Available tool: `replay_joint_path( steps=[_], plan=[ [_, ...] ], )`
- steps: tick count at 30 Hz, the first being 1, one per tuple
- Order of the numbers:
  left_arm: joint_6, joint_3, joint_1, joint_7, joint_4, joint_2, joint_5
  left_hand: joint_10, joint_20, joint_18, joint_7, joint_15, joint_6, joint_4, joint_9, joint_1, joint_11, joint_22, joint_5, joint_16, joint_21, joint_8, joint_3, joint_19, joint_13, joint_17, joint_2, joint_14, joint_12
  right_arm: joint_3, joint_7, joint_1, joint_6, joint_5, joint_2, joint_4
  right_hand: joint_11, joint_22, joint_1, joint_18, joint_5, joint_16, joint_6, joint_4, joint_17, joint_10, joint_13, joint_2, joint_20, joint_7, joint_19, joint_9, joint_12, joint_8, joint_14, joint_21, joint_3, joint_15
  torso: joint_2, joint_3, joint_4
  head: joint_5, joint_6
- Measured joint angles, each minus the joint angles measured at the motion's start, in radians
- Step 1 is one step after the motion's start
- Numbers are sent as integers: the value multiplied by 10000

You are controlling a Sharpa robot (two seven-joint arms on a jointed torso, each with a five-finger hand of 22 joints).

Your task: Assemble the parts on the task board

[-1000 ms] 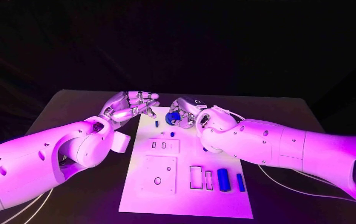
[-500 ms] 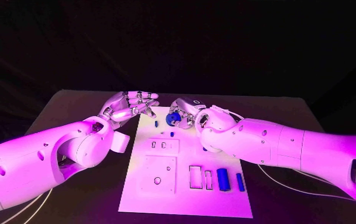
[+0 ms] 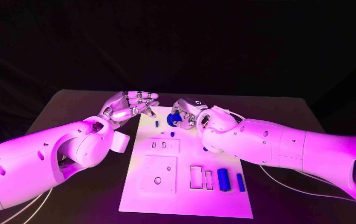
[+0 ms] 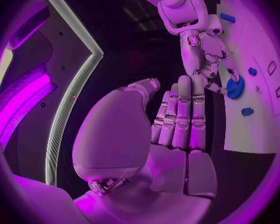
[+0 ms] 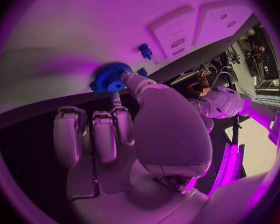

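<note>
task looks early: two blue bars [image 3: 223, 175] lie loose on the task board [image 3: 185, 203] beside open slots, much nearer than the right hand [image 3: 189, 114], a small blue peg [image 3: 172, 133] just below it. right hand pinches a blue gear [image 3: 174, 118] at its fingertips, over the board's far end. left hand [image 3: 131, 105] beside it grasps nothing, fingers straight and close together.

A blue gear [image 3: 174, 118] is held over the far end of the white board [image 3: 163, 198] (two blue bars [image 3: 223, 176] lie nearer).
</note>
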Motion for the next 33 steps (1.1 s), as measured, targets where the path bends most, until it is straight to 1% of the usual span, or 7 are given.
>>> replay_joint_path(
  steps=[4,5,6,7,11,16,33],
  plan=[
    [0,0,0,-2,-4,-1,0,0,0,0,0,0,0,0,0,0,0,0,0,0,0,0,0,0,0,0,0,0,0,0,12,-5,-40,15,-3,-16,146,-1,-267,1,0,0,-59,-1,0,-259,5,-206,56,-2,-56,3,-274,54,19,-153,84,22,1,1,0,-3,14],
    [0,0,0,-2,-6,-1,0,0,0,0,0,0,0,0,0,0,0,-1,0,0,0,0,0,0,0,0,0,0,0,0,22,-5,-44,31,-2,-27,218,-1,-411,0,1,0,-285,8,-1,-366,5,-250,95,52,-95,368,-353,96,16,-189,100,100,1,1,0,-4,18],
    [0,0,0,-2,-8,-1,0,0,0,1,0,0,0,0,0,0,0,-1,0,0,0,0,0,0,0,0,0,0,0,-2,33,-6,-44,47,-1,-37,279,-1,-578,0,5,0,-566,20,-1,-450,5,-294,130,143,-130,836,-414,-14,6,-192,121,192,1,1,-1,-12,22],
    [0,0,0,-2,-9,0,0,0,0,0,0,0,0,0,0,0,0,-1,0,0,0,0,0,0,0,0,0,0,0,-5,49,-10,-42,75,4,-48,358,-1,-717,0,43,0,-888,84,-1,-544,5,-348,211,248,-127,954,-449,-290,15,-192,39,275,1,1,-1,-15,25],
    [0,0,0,-3,-15,4,0,0,0,0,0,0,0,0,0,0,0,-1,0,0,0,0,0,0,0,0,0,0,0,-8,121,-17,-2,192,24,-74,438,-1,-976,2,62,0,-1147,234,8,-564,5,-553,334,344,-133,854,-449,-656,17,-234,-423,343,1,0,5,-28,28],
    [0,0,0,-5,-21,4,0,0,0,1,0,0,0,0,-1,0,0,-1,0,0,0,0,0,0,0,0,0,0,0,-9,195,-17,133,321,17,-110,474,-2,-1113,1,62,0,-1139,534,7,-599,4,-455,362,344,-107,822,-449,-782,17,-234,-1164,343,2,-1,6,-34,11],
    [1,0,0,-10,-57,10,-1,0,0,0,36,0,-37,-28,12,-40,0,11,0,0,41,0,28,1,11,8,-40,0,0,-2,164,-20,586,545,-158,-142,410,-4,-1150,1,61,0,-634,848,5,-477,1,-205,374,229,-48,880,-384,-738,17,-191,-1492,343,1,-6,8,-38,-29]
  ],
)
